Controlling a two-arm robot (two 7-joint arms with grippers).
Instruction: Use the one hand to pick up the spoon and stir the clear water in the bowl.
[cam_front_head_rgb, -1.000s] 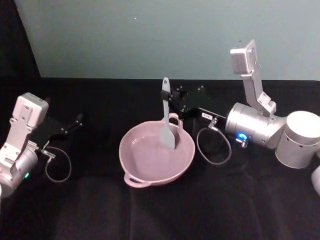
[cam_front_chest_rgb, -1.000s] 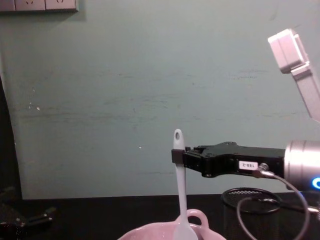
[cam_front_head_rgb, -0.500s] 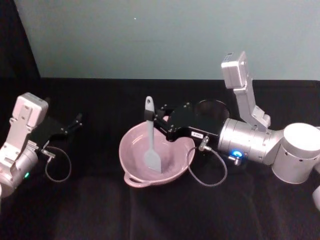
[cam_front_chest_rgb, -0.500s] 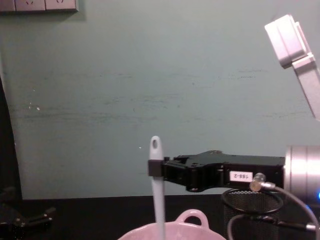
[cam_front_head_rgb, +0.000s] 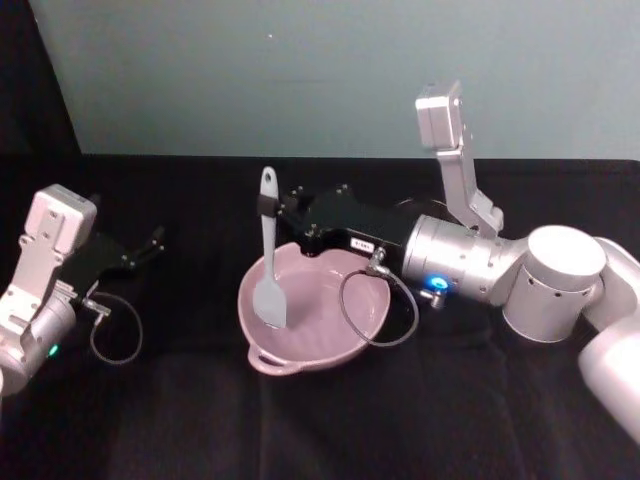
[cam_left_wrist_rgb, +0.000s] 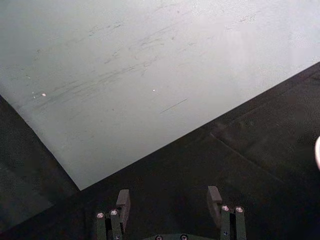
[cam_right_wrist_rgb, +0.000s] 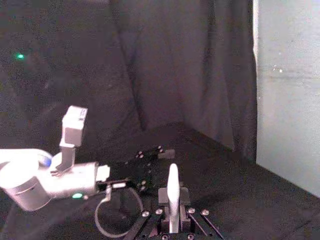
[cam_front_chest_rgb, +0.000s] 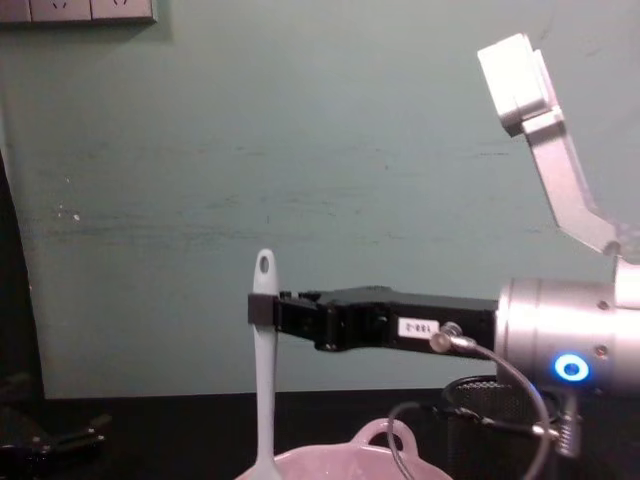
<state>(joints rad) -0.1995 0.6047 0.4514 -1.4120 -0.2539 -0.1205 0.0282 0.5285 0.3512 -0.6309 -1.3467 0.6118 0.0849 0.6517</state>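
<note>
- Table (cam_front_head_rgb: 320, 420): covered in black cloth with faint folds. It fills the head view from 3 through 6 to 9 o'clock.
- Wall (cam_front_head_rgb: 300, 70): pale teal, standing behind the table at 12 o'clock in the head view. The chest view shows faint level scuffs and a few white specks on it.
- Mesh cup (cam_front_chest_rgb: 478, 450): black wire, upright on the table at 5 o'clock in the chest view.
- Sockets (cam_front_chest_rgb: 75, 10): white plates on the wall at 11 o'clock in the chest view, cut off by the top edge.
- Curtain (cam_front_head_rgb: 30, 80): black, at 10 o'clock in the head view, touching the wall's left end. The right wrist view shows it hanging in long folds.
</note>
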